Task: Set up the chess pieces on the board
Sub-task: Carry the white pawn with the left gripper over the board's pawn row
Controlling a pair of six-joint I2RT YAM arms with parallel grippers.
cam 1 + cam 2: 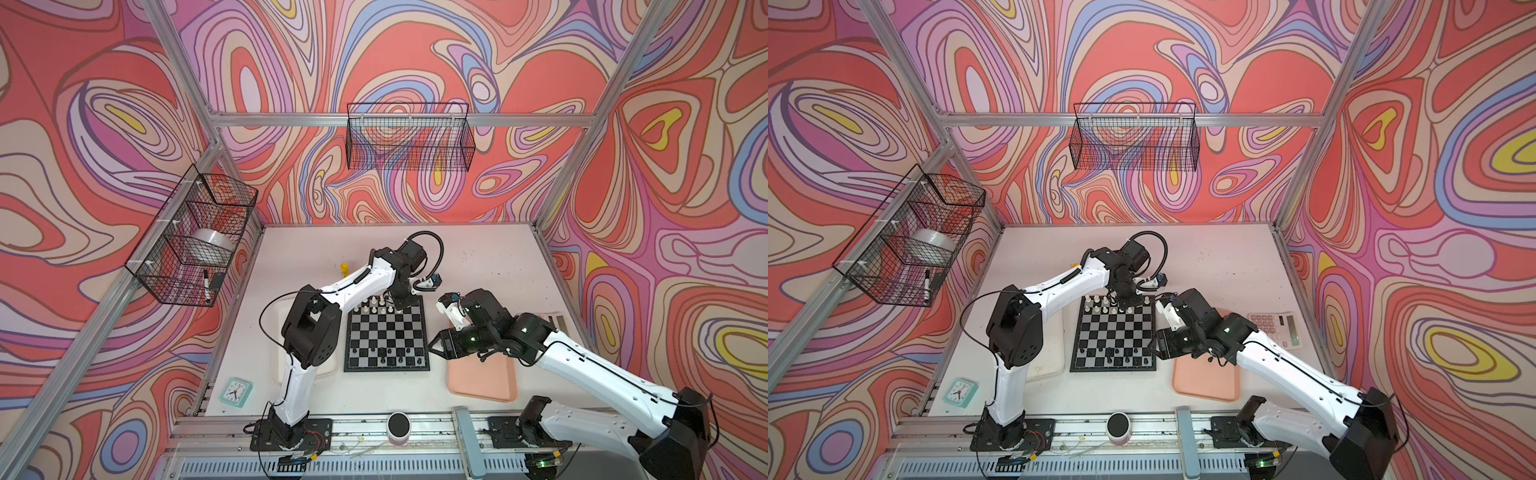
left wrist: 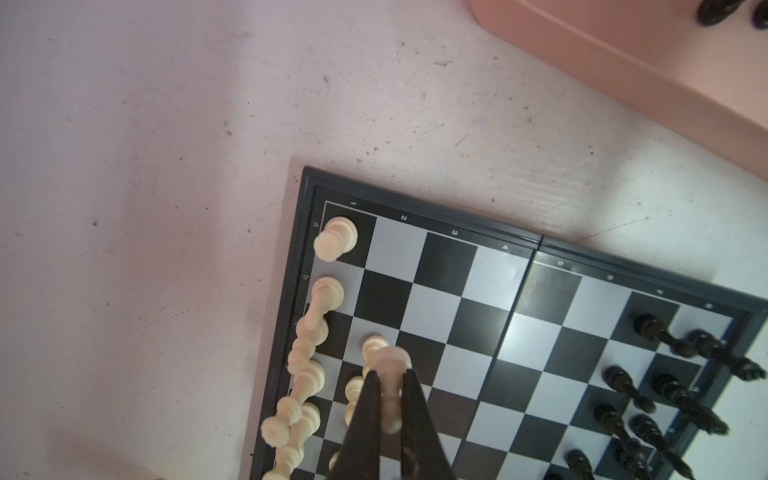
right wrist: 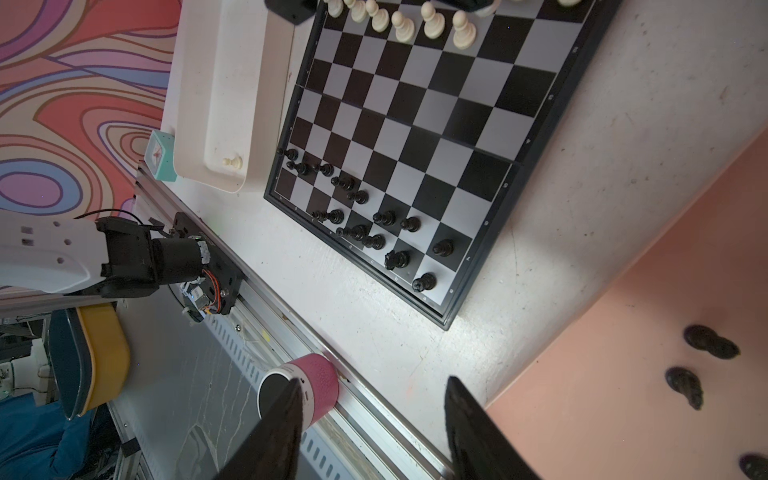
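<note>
Chess pieces (image 1: 375, 301): in a top view, cream ones line the chessboard's (image 1: 386, 332) 12 o'clock edge, black ones its 6 o'clock edge. Left wrist: the left end effector (image 2: 391, 376) pinches a cream pawn (image 2: 390, 359) over the second row; it is best lowered upright and centred before release. Right wrist: the right end effector (image 3: 372, 392) hangs spread, empty.

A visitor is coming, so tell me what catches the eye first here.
The swirling pink-and-red walls surround everything. At the centre of the table lies the board, cream pieces along its far edge, black pieces along its near edge. The left end effector is shut on a cream piece over the cream side.
</note>
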